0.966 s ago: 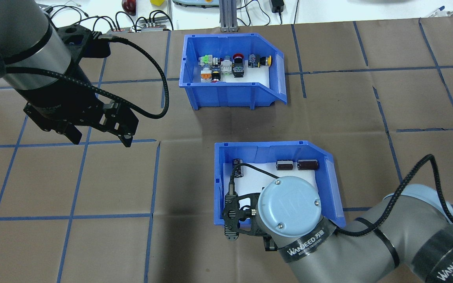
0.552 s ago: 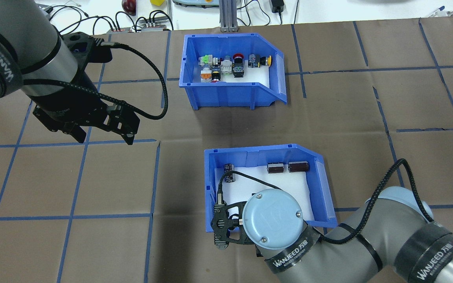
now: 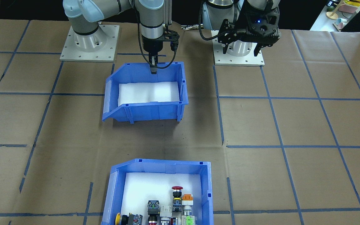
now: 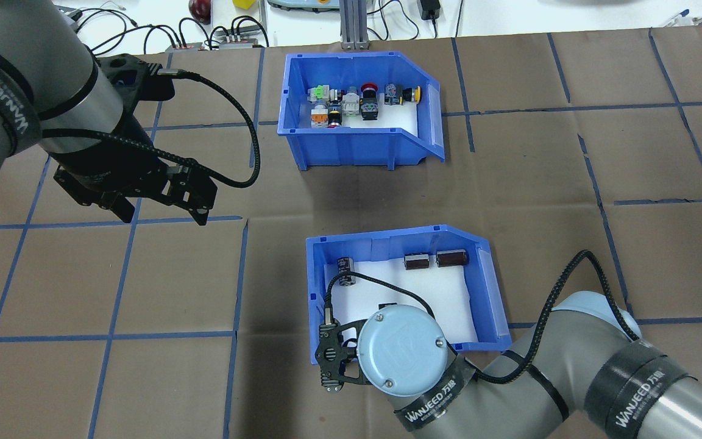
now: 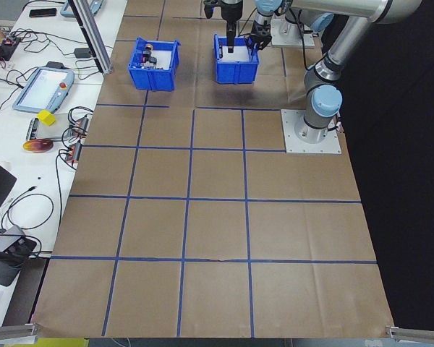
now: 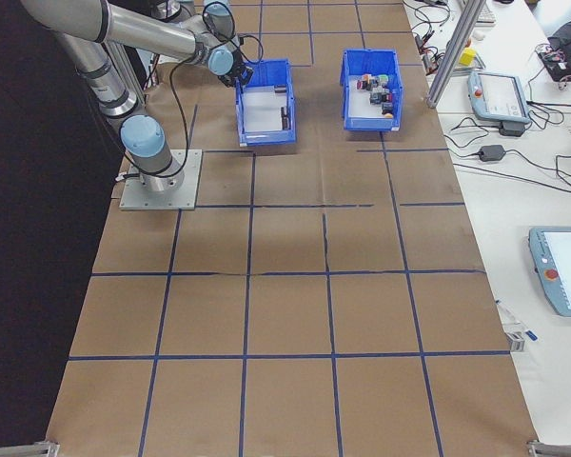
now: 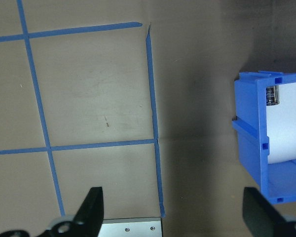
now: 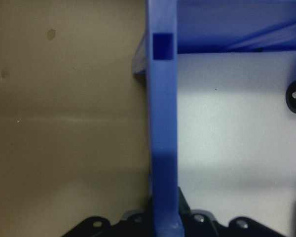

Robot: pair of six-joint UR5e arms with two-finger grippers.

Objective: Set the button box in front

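Note:
The button box (image 4: pixel 351 147), a blue bin with a white liner and colourful push-buttons (image 4: pixel 360 100), stands at the far side of the table, also at the lower edge of the front view (image 3: pixel 109 197). Nothing holds it. A second blue bin (image 4: pixel 490 292) with a few dark parts (image 4: pixel 415 262) lies nearer the robot. My right gripper (image 3: pixel 153 69) is shut on this bin's near wall (image 8: pixel 163 123); in the overhead view the wrist hides the fingers. My left gripper (image 4: pixel 161 217) hovers open over bare table, left of both bins, with nothing in it.
Cables, a red object (image 4: pixel 198 7) and an aluminium post (image 4: pixel 354 24) sit beyond the far table edge. Both arm bases (image 3: pixel 89 43) are bolted at the robot's side. Blue tape lines cross the brown table cover. Teach pendants (image 6: pixel 500 95) lie on the side bench.
My right arm has dragged the bin with dark parts toward the robot and leftward in the overhead view. The left arm shifted slightly. The button box stayed put.

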